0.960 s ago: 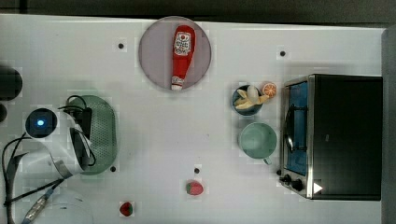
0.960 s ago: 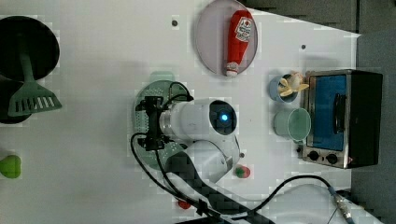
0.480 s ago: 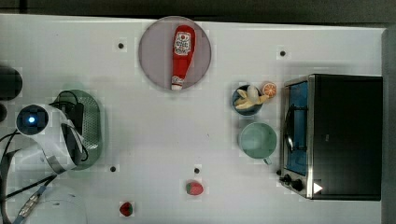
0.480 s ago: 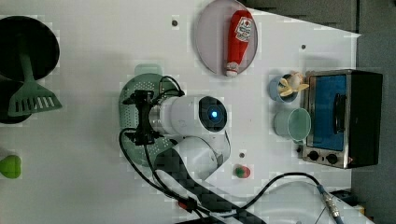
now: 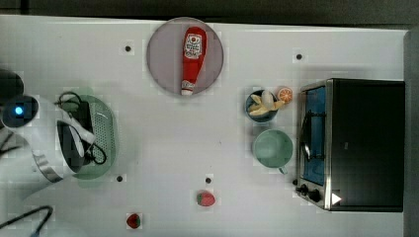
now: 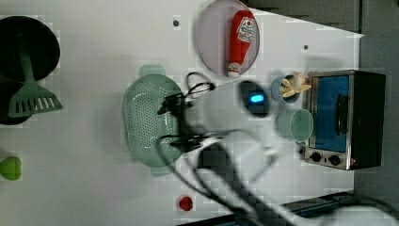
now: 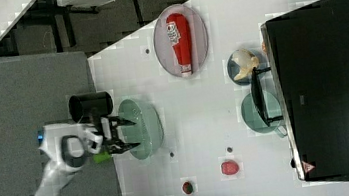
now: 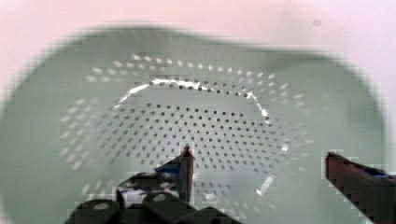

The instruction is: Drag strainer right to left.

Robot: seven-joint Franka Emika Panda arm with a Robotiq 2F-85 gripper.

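Strainer (image 5: 101, 143) found near the top view's left edge of the white table (image 5: 207, 148), pale mint green, oval, bottom dotted with small holes; also seen at (image 6: 146, 120), (image 7: 145, 127) and, from the wrist, (image 8: 201, 107). Upright, flat on the table. Gripper (image 7: 125, 131) seen over the strainer, fingers spread wide apart, nothing between them; in the wrist view both fingertips (image 8: 187, 161) poised above the perforated bottom, contact with the plastic not resolvable. Gripper likewise noted at (image 6: 171, 123) over the left view's right half of the basin. Arm body covering the top view's left part of the strainer. Elsewhere: round plate (image 5: 163, 64) at the top view's upper middle carrying a red ketchup bottle (image 5: 191, 58), lying flat, cap toward the table centre. Toaster oven (image 5: 360, 143) at the top view's right, with a mint-green cup (image 5: 272, 148) just beside it and a small blue bowl (image 5: 261, 106) of toy food next to that. Two small red strawberries (image 5: 205, 198) and (image 5: 133, 220) near the top view's lower edge. Black pan with a green spatula (image 6: 30, 96) at the left view's left edge.
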